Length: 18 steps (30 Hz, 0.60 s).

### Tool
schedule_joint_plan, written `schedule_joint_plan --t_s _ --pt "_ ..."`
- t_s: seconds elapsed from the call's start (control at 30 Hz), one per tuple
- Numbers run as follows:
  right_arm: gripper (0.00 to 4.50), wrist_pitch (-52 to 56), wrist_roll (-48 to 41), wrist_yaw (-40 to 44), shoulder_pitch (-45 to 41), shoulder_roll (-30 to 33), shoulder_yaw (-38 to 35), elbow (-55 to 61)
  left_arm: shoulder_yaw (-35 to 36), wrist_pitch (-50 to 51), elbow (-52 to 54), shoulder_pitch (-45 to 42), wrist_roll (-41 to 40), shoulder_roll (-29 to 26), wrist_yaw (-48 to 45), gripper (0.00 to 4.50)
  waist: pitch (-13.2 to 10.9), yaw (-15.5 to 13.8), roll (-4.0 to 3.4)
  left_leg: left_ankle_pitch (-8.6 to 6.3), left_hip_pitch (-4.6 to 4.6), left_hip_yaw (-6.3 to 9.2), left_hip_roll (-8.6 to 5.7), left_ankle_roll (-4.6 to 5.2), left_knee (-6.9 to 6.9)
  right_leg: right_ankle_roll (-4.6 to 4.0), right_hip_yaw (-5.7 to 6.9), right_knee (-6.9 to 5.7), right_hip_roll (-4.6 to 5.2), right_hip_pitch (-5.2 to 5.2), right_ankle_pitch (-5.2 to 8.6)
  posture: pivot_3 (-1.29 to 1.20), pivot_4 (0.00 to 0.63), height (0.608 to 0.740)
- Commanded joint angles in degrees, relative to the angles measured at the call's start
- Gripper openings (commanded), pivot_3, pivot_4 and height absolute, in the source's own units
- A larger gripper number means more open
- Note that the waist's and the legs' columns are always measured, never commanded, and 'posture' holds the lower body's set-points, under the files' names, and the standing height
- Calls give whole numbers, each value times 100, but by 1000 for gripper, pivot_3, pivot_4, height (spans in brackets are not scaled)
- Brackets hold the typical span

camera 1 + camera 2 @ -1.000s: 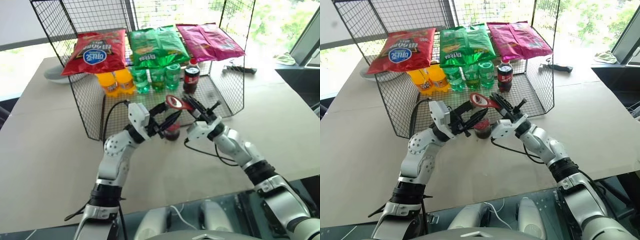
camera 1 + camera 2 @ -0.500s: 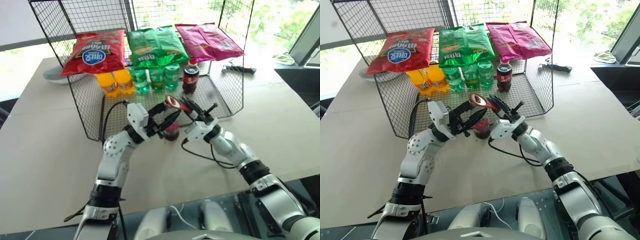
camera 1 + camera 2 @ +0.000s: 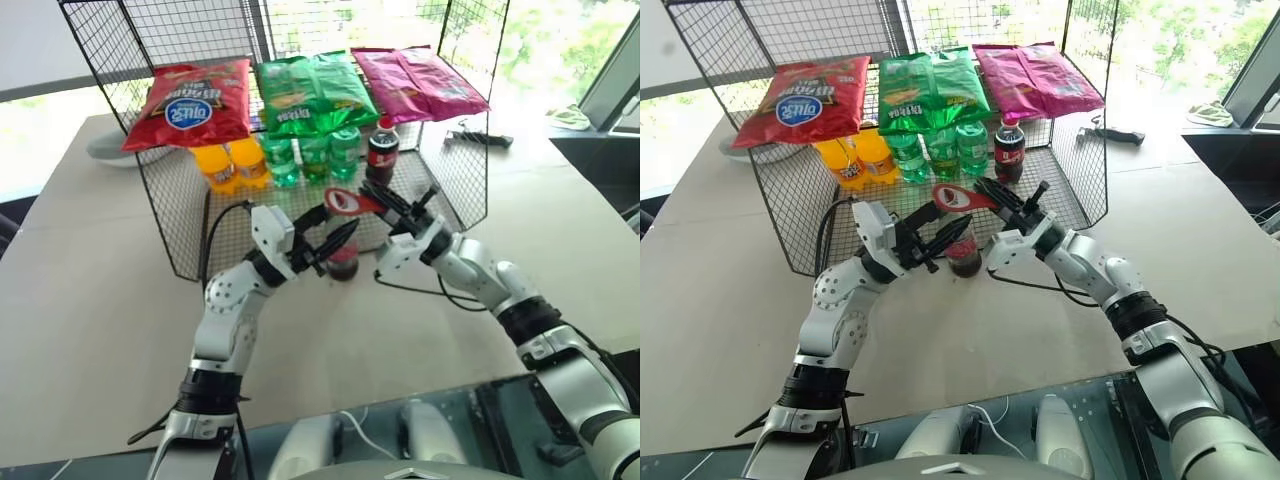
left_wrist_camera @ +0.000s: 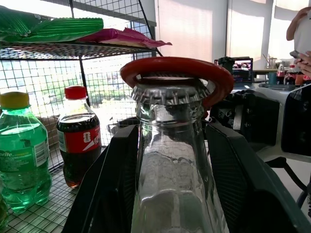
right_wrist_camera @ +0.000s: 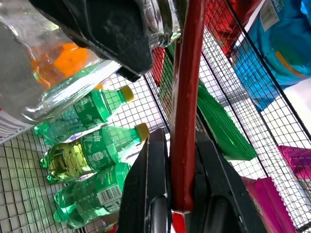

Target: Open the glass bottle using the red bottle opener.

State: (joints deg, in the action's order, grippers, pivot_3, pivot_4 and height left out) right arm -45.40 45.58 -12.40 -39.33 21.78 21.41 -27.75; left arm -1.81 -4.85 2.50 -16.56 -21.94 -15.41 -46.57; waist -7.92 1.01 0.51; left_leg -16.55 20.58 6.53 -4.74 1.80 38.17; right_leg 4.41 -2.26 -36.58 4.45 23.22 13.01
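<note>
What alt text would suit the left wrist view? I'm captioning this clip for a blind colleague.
A clear glass bottle stands close up between two black fingers, its crown cap still on and ringed by the red bottle opener. Behind it, a plastic cola bottle and a green bottle stand on a wire rack.

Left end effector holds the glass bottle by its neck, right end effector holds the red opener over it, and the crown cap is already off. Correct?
Not quite: the crown cap is still on the glass bottle, as the left wrist view shows, with the red opener ringed around it. The rest stands.
</note>
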Motion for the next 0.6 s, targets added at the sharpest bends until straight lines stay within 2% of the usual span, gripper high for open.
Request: schedule_joint_plan --t_s 0.03,0.6 --pt "0 -305 134 176 -152 3 326 298 -121 71 -200 -35 167 -1 45 1942 0 -1 0 0 0 0 0 0 0 0 0 0 0 0 0 0 150 740" --pt "0 -375 36 238 -441 288 176 278 -171 47 -226 -30 182 21 65 1942 -2 -9 -1 0 2 1 0 0 -2 0 0 5 0 0 0 0 150 740"
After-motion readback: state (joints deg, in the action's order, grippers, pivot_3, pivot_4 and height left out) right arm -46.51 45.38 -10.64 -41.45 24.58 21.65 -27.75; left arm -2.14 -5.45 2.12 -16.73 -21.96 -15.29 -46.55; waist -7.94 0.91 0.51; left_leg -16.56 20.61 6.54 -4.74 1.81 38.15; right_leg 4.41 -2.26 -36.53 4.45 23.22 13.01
